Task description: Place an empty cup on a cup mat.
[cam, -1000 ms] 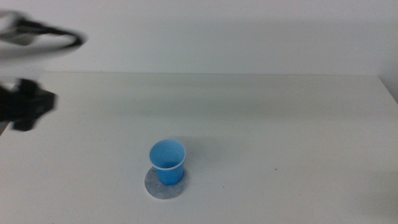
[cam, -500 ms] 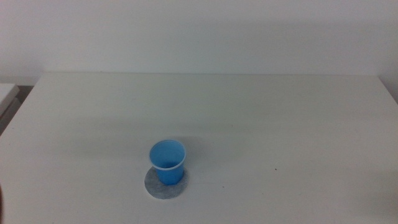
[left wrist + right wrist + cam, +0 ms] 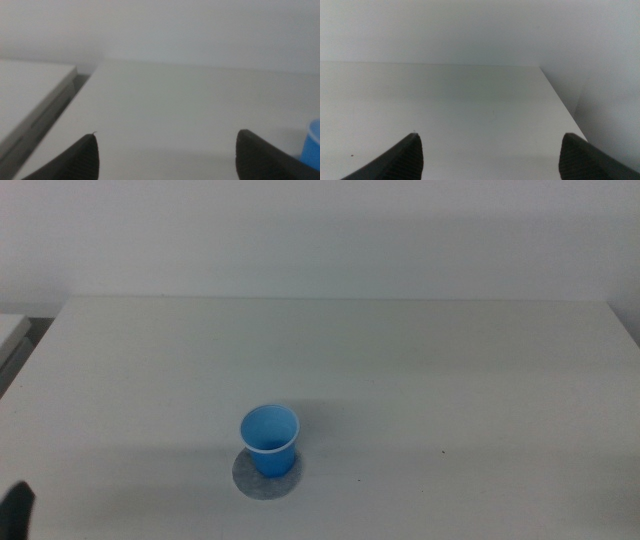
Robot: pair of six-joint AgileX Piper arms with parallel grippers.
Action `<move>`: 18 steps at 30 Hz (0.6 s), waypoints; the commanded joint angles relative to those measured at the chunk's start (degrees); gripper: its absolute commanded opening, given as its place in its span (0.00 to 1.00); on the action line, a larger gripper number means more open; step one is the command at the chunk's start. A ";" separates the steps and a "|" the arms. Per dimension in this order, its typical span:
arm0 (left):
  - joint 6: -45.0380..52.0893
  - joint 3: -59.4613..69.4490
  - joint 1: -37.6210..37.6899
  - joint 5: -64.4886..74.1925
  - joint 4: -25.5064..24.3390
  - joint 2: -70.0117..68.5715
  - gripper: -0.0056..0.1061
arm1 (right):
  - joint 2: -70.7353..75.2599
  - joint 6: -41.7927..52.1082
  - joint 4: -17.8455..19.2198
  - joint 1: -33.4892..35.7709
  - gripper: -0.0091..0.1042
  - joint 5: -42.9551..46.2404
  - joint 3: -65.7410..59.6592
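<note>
Soft, even, dim light; faint shadows; both wrist views slightly blurred.

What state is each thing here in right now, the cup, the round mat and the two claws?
cup: upright, open end up, nothing visible inside, standing on the mat.
cup mat: flat on the table, under the cup.
left gripper: open, holding nothing, at the table's near left corner.
right gripper: open, holding nothing, over bare table, away from the cup.

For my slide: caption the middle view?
Blue cup upright on the mat; left gripper at bottom corner.
</note>
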State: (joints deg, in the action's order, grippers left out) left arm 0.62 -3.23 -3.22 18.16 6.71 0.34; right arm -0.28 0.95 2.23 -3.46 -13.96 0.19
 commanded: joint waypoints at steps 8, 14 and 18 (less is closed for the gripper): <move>-1.11 3.23 4.84 -3.18 -4.46 -0.34 0.89 | 0.28 0.25 0.39 0.00 0.90 0.39 -0.19; -1.01 3.23 5.61 -3.45 -6.34 -0.34 0.89 | 0.28 0.25 0.39 0.00 0.90 0.39 -0.19; -1.01 3.23 5.61 -3.45 -6.34 -0.34 0.89 | 0.28 0.25 0.39 0.00 0.90 0.39 -0.19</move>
State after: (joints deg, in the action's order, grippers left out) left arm 0.00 0.02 2.22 15.35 0.45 0.24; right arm -0.28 0.95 2.23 -3.46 -13.96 0.19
